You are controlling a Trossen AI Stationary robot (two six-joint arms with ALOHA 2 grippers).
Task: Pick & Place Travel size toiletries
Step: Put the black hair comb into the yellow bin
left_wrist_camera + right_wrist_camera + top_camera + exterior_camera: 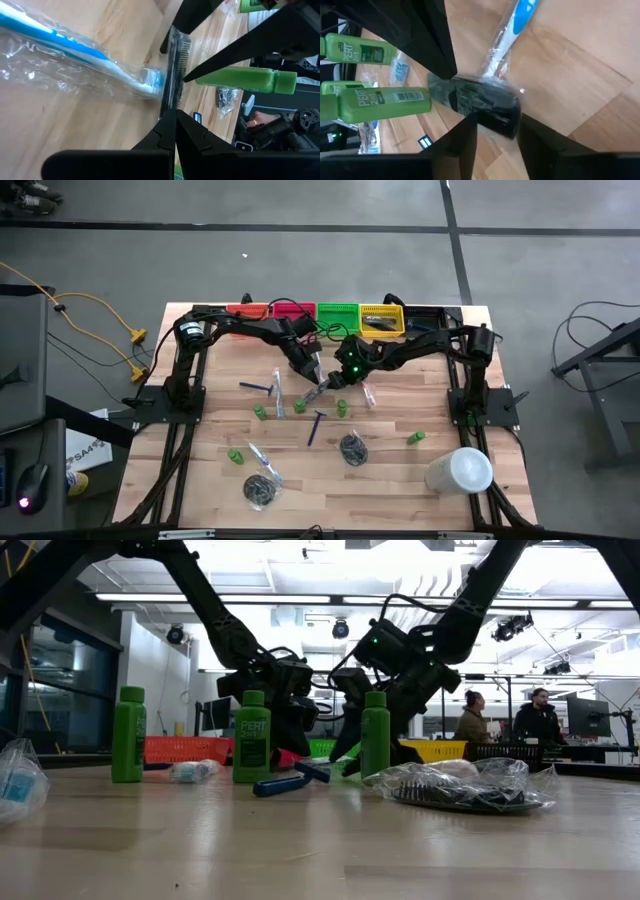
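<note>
Grey comb (176, 75) sat mid-bench just at 6 o'clock of a wrapped toothbrush (75, 52), pinched in the left hand (172, 117) while the right hand (495, 125) straddled its other end, fingers apart, so a double pull could snap or drop it.

Three green bottles (128, 734) stood upright on the wooden table (300, 850), a blue razor (290, 780) lying between two. A clear-wrapped dark bundle (465, 788) lay nearer. Two people (behind monitors) sat beyond, past coloured bins (185, 749).
</note>
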